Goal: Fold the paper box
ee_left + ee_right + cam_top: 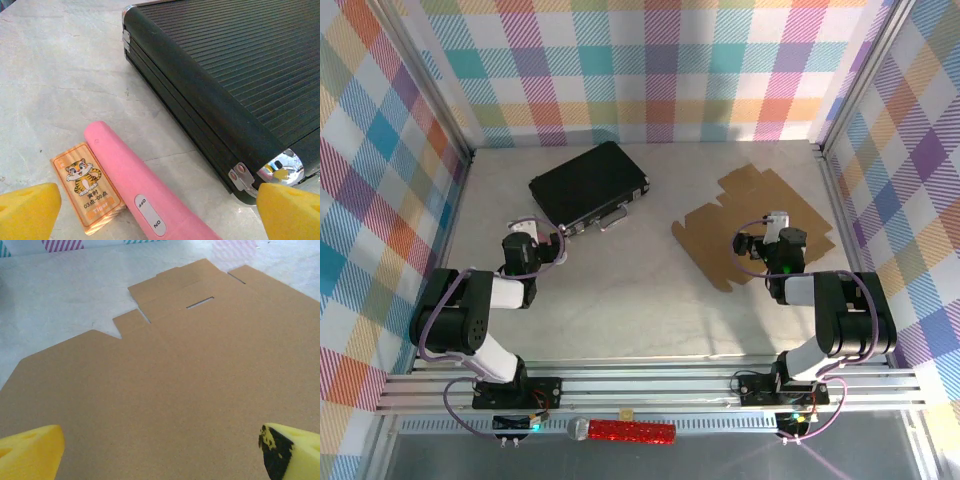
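Right fingers (pixel 30 447), apart and empty, hang over the flat box (pixel 175 380) lying under and ahead of them; left fingers (pixel 27 207) are apart too. The thin sheet may slide when pinched.

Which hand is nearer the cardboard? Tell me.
Right. The right hand is over the cardboard, both pads above the sheet. The left hand is across the table, beside the case.

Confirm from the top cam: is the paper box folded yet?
No, the paper box lies as a flat, unfolded sheet on the table.
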